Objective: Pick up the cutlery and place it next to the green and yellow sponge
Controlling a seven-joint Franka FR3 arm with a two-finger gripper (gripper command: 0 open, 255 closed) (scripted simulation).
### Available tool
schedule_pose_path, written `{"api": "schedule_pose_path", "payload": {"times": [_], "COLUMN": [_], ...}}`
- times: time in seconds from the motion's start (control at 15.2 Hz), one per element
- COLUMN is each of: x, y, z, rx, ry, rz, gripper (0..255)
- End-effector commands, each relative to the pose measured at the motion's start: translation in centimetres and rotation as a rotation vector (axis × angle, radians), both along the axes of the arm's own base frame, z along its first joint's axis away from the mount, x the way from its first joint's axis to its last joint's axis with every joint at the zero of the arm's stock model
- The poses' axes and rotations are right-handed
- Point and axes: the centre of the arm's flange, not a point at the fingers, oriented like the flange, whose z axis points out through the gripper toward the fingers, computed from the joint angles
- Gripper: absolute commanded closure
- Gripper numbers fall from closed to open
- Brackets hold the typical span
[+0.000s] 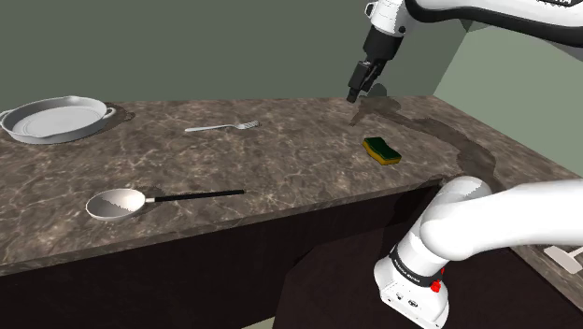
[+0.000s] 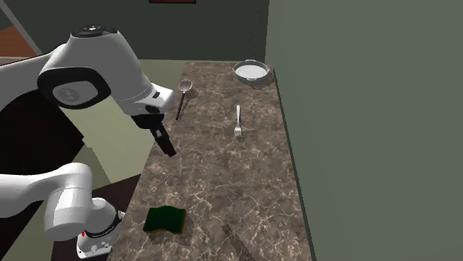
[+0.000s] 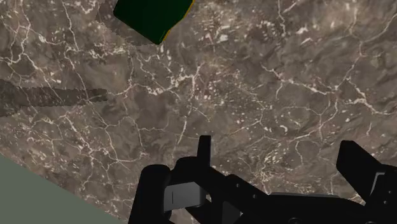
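A silver fork (image 1: 222, 126) (image 2: 238, 122) lies flat on the dark marble counter (image 1: 280, 168), toward its back edge. A spoon (image 1: 117, 202) (image 2: 185, 87) with a pale bowl and a black handle lies near the front edge. The green and yellow sponge (image 1: 383, 150) (image 2: 165, 219) (image 3: 153, 16) rests on the counter at the shoulder view's right. My black gripper (image 1: 360, 91) (image 2: 169, 148) (image 3: 280, 159) hangs in the air above the counter, behind the sponge and well away from the fork. Its fingers (image 3: 203, 149) stand apart, open, with only bare marble between them.
A white oval baking dish (image 1: 54, 119) (image 2: 251, 70) stands at the counter's far end, beyond the spoon. A green wall runs along the counter's back edge. My stand and arm base (image 1: 439, 243) sit below the front edge by the sponge.
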Motion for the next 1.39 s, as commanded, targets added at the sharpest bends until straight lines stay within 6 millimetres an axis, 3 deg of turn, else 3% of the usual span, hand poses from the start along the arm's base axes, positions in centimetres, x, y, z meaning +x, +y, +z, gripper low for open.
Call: {"api": "schedule_pose_path", "payload": {"times": [0.0, 0.66, 1.32], "x": [0.0, 12.9, 24.6], "y": [0.0, 2.3, 7.6], "z": [0.0, -4.3, -9.5], "rx": [0.0, -0.014, -0.028], "ry": [0.0, 0.062, 0.123], "rz": [0.0, 0.244, 0.489], "gripper": [0, 0, 0]}}
